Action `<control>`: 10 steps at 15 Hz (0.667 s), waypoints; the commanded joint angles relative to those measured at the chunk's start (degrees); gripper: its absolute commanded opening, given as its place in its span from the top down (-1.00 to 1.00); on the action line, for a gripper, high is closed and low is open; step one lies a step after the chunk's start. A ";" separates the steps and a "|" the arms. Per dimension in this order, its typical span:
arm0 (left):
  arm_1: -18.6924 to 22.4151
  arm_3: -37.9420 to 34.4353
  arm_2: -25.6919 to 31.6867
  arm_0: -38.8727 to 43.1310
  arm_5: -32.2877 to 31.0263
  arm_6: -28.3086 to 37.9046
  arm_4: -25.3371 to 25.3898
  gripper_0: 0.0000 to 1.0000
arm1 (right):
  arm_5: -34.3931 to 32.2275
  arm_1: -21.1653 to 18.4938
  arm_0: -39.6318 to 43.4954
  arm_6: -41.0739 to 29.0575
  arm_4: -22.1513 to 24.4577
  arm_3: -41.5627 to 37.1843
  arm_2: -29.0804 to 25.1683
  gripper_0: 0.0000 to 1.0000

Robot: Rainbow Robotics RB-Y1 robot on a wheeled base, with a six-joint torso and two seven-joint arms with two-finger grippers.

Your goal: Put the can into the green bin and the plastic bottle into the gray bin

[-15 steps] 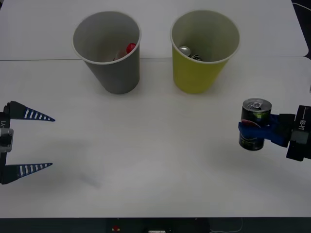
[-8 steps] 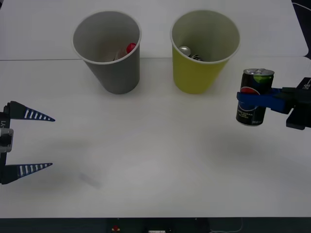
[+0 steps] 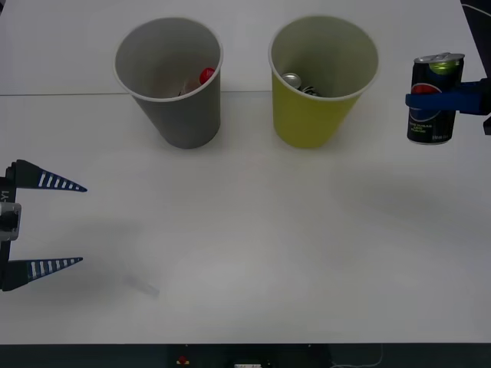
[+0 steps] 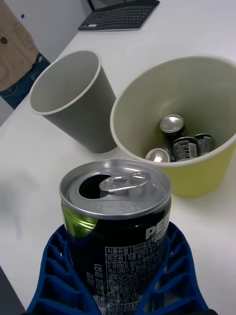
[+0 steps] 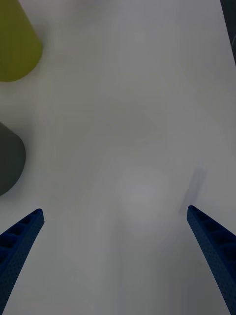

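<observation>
My right gripper (image 3: 426, 99) is shut on the can (image 3: 428, 124), a dark Pepsi can with an open silver top, and holds it upright in the air just right of the green bin (image 3: 307, 119), about level with its rim. From the right wrist, the can (image 4: 118, 216) sits between my blue fingers (image 4: 54, 275), with the green bin (image 4: 211, 172) and the gray bin (image 4: 81, 123) beyond it. Four cans (image 4: 172, 123) lie inside the green bin. The gray bin (image 3: 184, 115) holds the plastic bottle, showing by its red cap (image 3: 207, 76). My left gripper (image 3: 80, 224) rests open at the table's left edge.
Both cups stand side by side at the back of the white table (image 3: 245, 230), just in front of a seam line. A dark keyboard (image 4: 120, 15) lies far behind them. The left wrist view catches the green bin (image 5: 14, 44) and the gray bin (image 5: 10, 157) at its edge.
My right gripper has lifted the can higher and carried it farther back, from lower at the right to rim height beside the green bin. The left arm has stayed still.
</observation>
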 commanded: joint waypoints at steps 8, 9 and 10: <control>0.00 0.00 0.00 0.00 0.00 0.00 0.00 -1.00 | -4.29 0.97 -32.54 1.14 9.86 22.25 21.02 1.00; 0.00 0.00 0.00 0.00 0.00 0.00 0.00 -1.00 | -4.20 2.11 -35.44 2.11 10.21 25.41 22.86 1.00; 0.00 0.00 0.00 0.00 0.00 0.00 0.00 -1.00 | -4.20 3.17 -38.26 3.16 10.65 28.93 24.88 1.00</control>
